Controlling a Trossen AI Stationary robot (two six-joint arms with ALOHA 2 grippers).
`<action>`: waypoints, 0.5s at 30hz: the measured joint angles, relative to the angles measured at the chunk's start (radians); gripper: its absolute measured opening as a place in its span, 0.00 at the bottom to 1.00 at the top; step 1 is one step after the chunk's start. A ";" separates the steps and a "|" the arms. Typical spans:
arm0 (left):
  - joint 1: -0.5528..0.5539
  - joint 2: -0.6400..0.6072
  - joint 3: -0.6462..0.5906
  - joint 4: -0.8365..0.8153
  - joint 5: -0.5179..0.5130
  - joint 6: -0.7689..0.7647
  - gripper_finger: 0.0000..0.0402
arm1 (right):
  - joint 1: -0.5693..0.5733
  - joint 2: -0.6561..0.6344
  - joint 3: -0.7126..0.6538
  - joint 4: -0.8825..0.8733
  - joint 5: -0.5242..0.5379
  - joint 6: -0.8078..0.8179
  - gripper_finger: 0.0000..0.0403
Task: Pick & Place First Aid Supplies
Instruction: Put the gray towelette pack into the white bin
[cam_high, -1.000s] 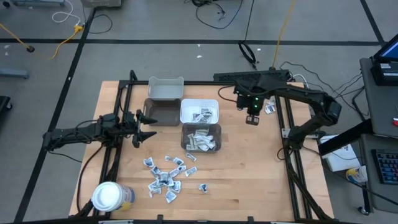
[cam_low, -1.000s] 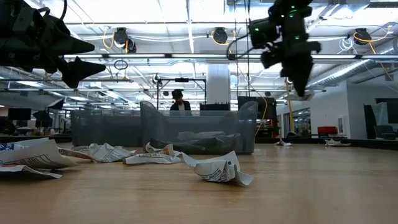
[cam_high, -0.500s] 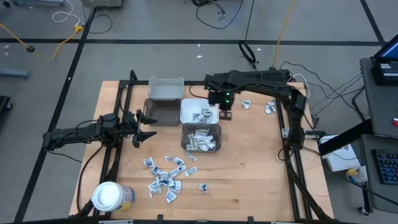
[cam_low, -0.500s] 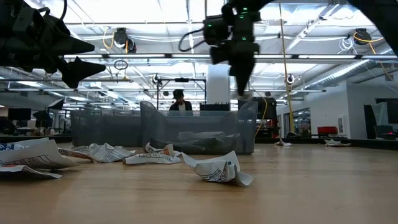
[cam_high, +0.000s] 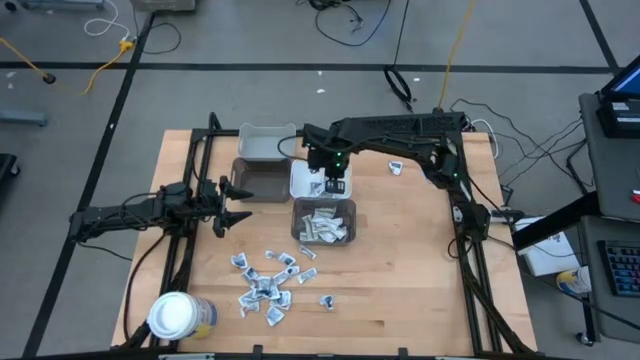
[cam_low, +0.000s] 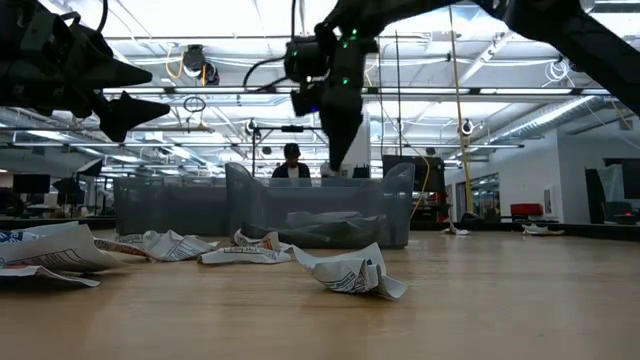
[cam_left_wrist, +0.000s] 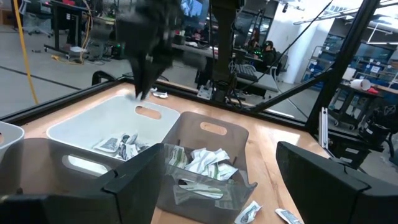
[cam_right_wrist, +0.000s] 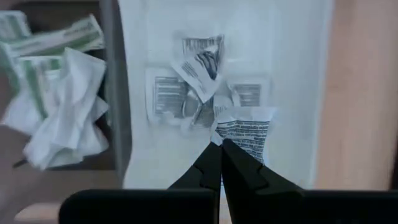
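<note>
While the left arm waits above the table's left edge, we see its left gripper (cam_high: 232, 203) hanging in the air with its two dark fingers spread wide apart and nothing between them. We find the right gripper (cam_high: 336, 186) reaching in from the table's right side and hovering over the white bin (cam_high: 300, 174), which sits near the middle of the table's far half. Its fingers are pinched together on the corner of a white paper packet (cam_right_wrist: 244, 133) printed with dark lines, which hangs from the fingertips above the bin. Below it, several more packets (cam_right_wrist: 198, 79) lie flat on the bin's white floor.

Touching the white bin's near side, we see a grey bin (cam_high: 347, 209) that holds a heap of crumpled pale-green and white packets (cam_high: 323, 225). Two more bins stand just to the left, a dark grey one (cam_high: 258, 182) and a light grey one (cam_high: 266, 143) behind it, closer to the far edge.

Toward the table's near edge, we see a scatter of loose packets (cam_high: 265, 285) lying on the bare wood. Two stray packets lie by the far right part of the table. A round jar with a white lid (cam_high: 174, 316) stands in the near left corner.
</note>
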 joint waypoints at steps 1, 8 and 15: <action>0.000 0.000 0.000 0.000 0.000 0.000 0.77 | 0.002 0.008 -0.010 0.018 -0.002 0.001 0.00; 0.000 0.000 0.000 0.000 0.000 0.000 0.77 | 0.009 0.057 -0.073 0.120 -0.002 0.005 0.00; 0.000 0.000 0.000 0.000 0.000 0.000 0.77 | 0.017 0.066 -0.096 0.145 -0.002 -0.021 0.07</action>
